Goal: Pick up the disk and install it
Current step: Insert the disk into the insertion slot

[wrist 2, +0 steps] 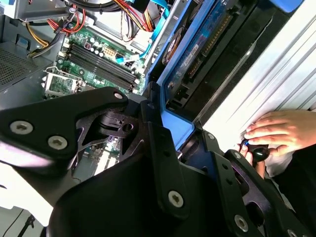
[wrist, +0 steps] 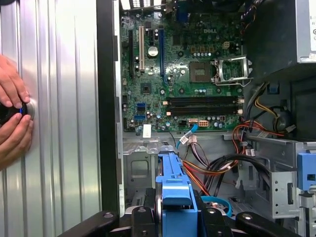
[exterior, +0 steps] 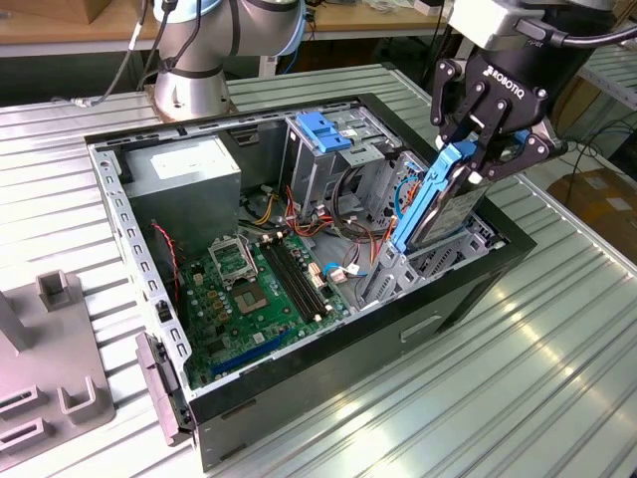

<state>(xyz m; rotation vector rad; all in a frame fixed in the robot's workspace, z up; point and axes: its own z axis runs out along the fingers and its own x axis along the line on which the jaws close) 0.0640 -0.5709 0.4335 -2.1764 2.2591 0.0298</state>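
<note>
While jaws clamp the disk (exterior: 450, 211) at the open case (exterior: 398, 329) | ribbed metal table (exterior: 537, 383) — wooden shelf (exterior: 60, 28) behind

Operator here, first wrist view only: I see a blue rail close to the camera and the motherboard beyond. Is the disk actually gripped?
Observer: Yes. In the exterior view the gripper has its jaws closed on the upper end of the disk.
Operator: How is it oriented?
Observer: On edge and tilted, with its lower end down inside the case, at the exterior view's right.
Operator: Anything outside the case?
Observer: A grey fixture sits on the table at the exterior view's left.
</note>
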